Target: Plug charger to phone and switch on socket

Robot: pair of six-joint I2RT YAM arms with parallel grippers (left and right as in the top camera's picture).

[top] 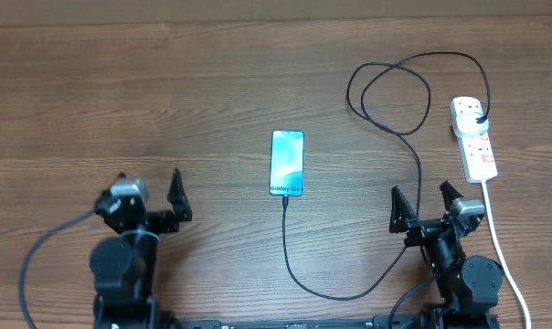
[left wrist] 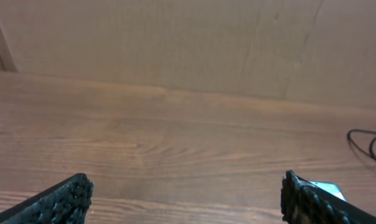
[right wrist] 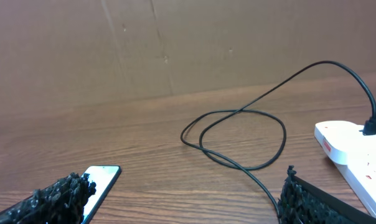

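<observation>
The phone [top: 287, 163] lies flat mid-table, its screen glowing light blue. The charger, a thin black cable [top: 413, 155], runs from a black plug in the socket [top: 474, 137], loops at the back, and curves round to a plug tip [top: 284, 198] touching the phone's near end. The socket is a white power strip with red-marked switches at the right. My left gripper [top: 177, 203] is open and empty, well left of the phone. My right gripper [top: 424, 206] is open and empty, near the cable, in front of the socket. The right wrist view shows the phone [right wrist: 101, 180], cable loops [right wrist: 238, 134] and socket [right wrist: 353, 149].
The socket's white cord [top: 500, 247] trails toward the front right edge past my right arm. A brown cardboard wall [right wrist: 175, 43] stands along the table's back. The left wrist view shows bare wood table [left wrist: 175, 137] and a sliver of the phone [left wrist: 328, 188].
</observation>
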